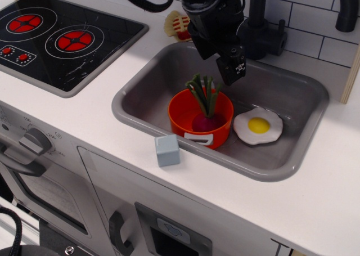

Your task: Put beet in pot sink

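Note:
The orange pot (pixel 191 122) stands in the grey sink (pixel 140 81), left of the middle, with a light-grey handle facing the front. The beet (pixel 205 121) lies inside the pot, its magenta bulb low against the right wall and its green stalks sticking up and back over the rim. My black gripper (pixel 220 59) hangs above the pot's back edge, just over the stalk tips and apart from them. Its jaws stand apart and hold nothing.
A fried egg (pixel 258 126) lies on the sink floor right of the pot. A pale blue-grey cube (pixel 167 150) sits on the counter at the sink's front rim. A black stovetop (pixel 56 39) is at left. A black faucet (pixel 261 25) stands behind the sink, with a toast-like toy (pixel 177 25) beside it.

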